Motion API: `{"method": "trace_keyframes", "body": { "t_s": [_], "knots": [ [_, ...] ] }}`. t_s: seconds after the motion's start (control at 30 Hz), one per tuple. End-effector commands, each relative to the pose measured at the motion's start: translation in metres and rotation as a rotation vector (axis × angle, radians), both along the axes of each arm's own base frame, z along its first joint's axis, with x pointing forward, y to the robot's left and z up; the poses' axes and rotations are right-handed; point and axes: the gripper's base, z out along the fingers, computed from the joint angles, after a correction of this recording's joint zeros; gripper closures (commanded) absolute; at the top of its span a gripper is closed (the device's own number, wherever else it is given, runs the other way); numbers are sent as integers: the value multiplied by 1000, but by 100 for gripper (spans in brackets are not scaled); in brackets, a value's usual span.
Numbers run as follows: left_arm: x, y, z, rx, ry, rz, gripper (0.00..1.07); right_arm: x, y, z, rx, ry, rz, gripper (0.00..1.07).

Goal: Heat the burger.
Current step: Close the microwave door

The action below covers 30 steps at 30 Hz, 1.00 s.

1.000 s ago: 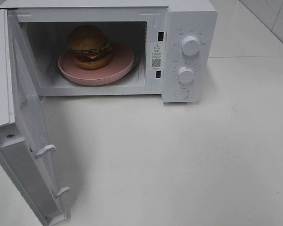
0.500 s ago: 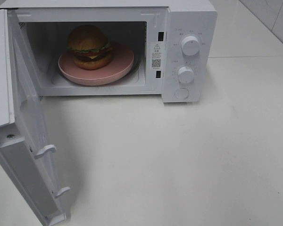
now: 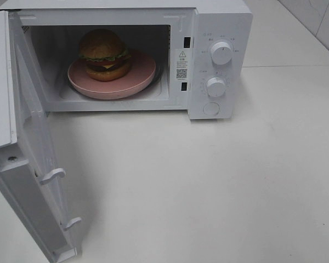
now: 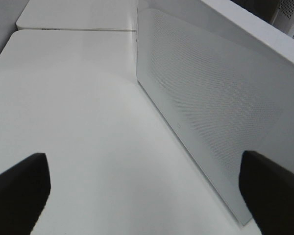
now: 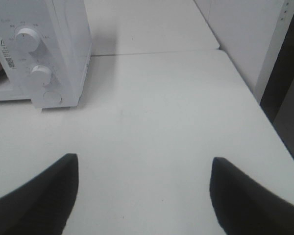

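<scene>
Nothing has stirred on the white tabletop (image 3: 208, 181): the microwave (image 3: 219, 22) stands with its door (image 3: 27, 164) swung wide, the pink plate (image 3: 140, 74) inside carrying the burger (image 3: 103, 55). Left claw (image 4: 143, 156) and right claw (image 5: 144, 160) hover spread wide, empty; closing the door likely comes next.

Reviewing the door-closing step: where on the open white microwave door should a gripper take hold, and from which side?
Grip the white microwave door by its thin free edge, between the two latch hooks, likely with the left gripper coming from the flat outer face. That edge is farthest from the hinge, so it should swing easiest.
</scene>
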Motion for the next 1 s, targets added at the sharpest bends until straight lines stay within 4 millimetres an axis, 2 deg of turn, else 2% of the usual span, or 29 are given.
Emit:
{"method": "trace_keyframes", "body": {
  "t_s": [0.03, 0.43, 1.0],
  "knots": [
    [-2, 0, -1, -2, -25, -1, 6, -3, 5, -12, 32, 61, 33, 39],
    [-2, 0, -1, -3, -25, -2, 6, -3, 6, -12, 31, 61, 45, 43],
    [-2, 0, -1, -3, -25, -2, 6, -3, 6, -12, 31, 61, 45, 43]
  ]
}}
